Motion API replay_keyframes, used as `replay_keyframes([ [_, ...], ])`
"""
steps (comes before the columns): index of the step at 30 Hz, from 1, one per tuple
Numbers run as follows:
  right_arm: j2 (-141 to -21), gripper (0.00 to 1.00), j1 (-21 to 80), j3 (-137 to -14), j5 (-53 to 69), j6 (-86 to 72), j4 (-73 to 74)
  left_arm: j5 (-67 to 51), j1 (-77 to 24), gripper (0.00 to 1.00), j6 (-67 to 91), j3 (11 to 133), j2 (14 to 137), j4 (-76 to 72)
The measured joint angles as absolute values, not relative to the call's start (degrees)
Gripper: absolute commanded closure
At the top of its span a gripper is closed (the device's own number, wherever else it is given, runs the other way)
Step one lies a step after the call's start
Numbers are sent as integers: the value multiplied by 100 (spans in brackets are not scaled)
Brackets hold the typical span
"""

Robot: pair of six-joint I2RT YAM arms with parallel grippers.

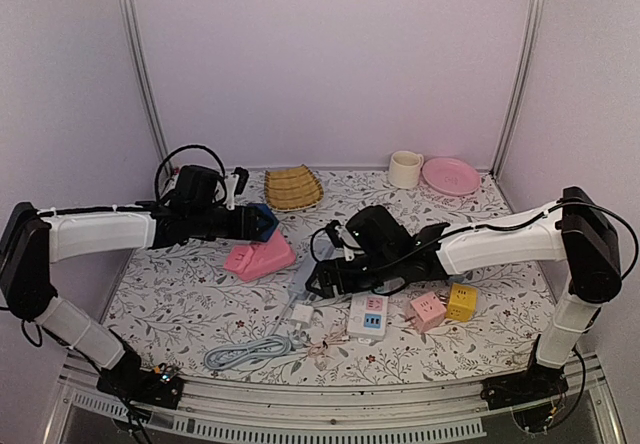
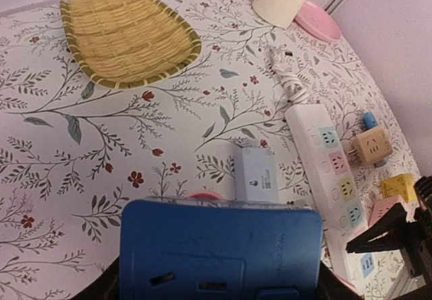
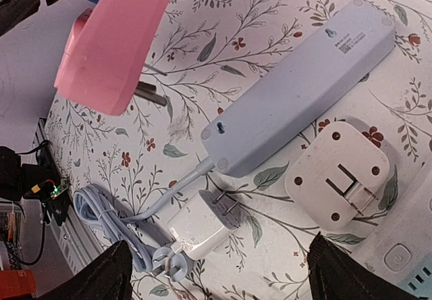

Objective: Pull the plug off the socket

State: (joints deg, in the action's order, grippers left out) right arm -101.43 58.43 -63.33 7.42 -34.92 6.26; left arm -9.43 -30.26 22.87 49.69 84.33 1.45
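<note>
Clamps the left hand (image 1: 250, 222) on a blue adapter block (image 2: 219, 246), slotted face toward the wrist camera, touching a pink adapter (image 1: 260, 259) beneath it. Holds the right hand (image 1: 322, 280) spread wide, pinching nothing, low over a white charger (image 3: 199, 229), a white folding-prong plug (image 3: 341, 171) and the grey-blue strip (image 3: 297, 90), turned face down. Finds the white pastel-panelled power strip (image 2: 304, 121) flat on the desk (image 1: 190, 304), one end near the right hand, a tan cube adapter (image 2: 370, 148) just beside it.
</note>
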Motion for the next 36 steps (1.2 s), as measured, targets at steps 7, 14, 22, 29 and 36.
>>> replay_keyframes([
  [7, -10062, 8, 5833, -6436, 790, -3557, 292, -519, -3800, 100, 2556, 4969, 8138, -137],
  [14, -9655, 7, 5712, -6261, 939, -3760, -290, -272, -4193, 100, 2569, 4901, 8130, -419],
  [22, -9594, 8, 5524, -5955, 1391, -4010, -720, -292, -4458, 100, 2464, 4847, 8130, -845],
  [29, -9596, 23, 5393, -5830, 1772, -4224, -1011, -491, -4869, 100, 2250, 4781, 8128, -1240],
  [36, -9598, 46, 5356, -5798, 2049, -4351, -1208, -351, -5061, 100, 2040, 4781, 8128, -1396],
])
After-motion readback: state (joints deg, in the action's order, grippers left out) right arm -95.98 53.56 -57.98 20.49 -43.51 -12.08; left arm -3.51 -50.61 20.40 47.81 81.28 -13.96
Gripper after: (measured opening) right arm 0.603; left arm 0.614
